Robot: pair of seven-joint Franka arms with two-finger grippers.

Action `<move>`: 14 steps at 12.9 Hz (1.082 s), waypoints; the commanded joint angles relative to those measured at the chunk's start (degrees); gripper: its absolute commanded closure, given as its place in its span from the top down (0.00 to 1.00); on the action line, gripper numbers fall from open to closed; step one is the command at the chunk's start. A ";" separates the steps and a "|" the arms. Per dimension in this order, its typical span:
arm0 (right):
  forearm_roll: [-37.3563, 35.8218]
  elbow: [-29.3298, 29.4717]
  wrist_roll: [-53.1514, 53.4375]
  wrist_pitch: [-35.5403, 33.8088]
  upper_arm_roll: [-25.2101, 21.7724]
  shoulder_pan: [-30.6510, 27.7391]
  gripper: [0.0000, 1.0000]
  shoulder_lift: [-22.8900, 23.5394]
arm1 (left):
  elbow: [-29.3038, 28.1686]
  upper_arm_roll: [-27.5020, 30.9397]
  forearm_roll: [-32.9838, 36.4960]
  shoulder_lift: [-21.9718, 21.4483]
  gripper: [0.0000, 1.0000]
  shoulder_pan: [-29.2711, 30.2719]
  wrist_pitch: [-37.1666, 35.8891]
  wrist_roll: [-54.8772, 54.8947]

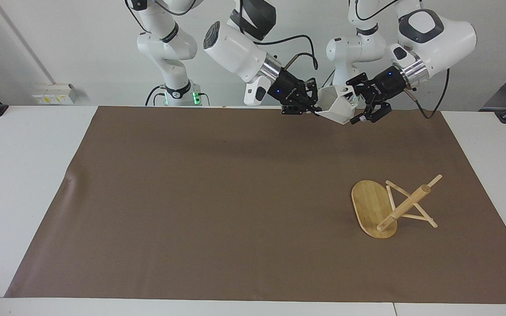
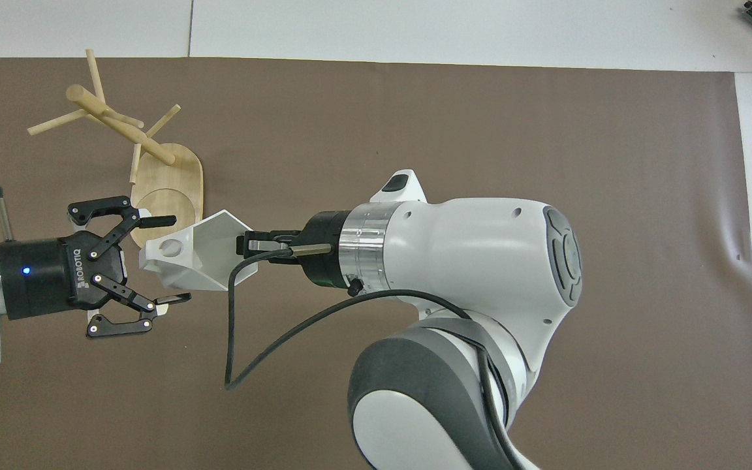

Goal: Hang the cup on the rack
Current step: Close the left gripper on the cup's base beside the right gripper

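The white faceted cup (image 1: 334,105) is held in the air over the mat's edge nearest the robots. My right gripper (image 1: 314,107) is shut on its rim, as the overhead view (image 2: 245,243) also shows. The cup (image 2: 200,254) lies sideways, with its pierced handle pointing at my left gripper (image 2: 164,261). That gripper is open, one finger on each side of the handle's end, and touches nothing. It also shows in the facing view (image 1: 355,107). The bamboo rack (image 1: 382,206) stands upright on the mat; it also shows in the overhead view (image 2: 134,140).
A brown mat (image 1: 218,197) covers most of the white table (image 1: 20,175). The rack stands toward the left arm's end, farther from the robots than the grippers. A black cable (image 2: 232,339) hangs from the right wrist.
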 commanded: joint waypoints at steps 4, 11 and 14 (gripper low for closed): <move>-1.10 -0.10 1.82 0.29 0.78 -0.54 0.00 -0.09 | -0.75 -0.16 -0.86 -0.02 1.00 -0.73 1.29 0.66; -1.10 -0.10 1.82 0.29 0.69 -0.54 0.00 -0.09 | -1.37 -0.16 -0.77 -0.46 0.24 -0.38 0.68 -0.65; -1.10 -0.10 1.82 0.20 0.69 -0.54 0.00 -0.09 | -1.28 -0.16 -0.77 -0.46 0.00 -0.29 0.50 -1.36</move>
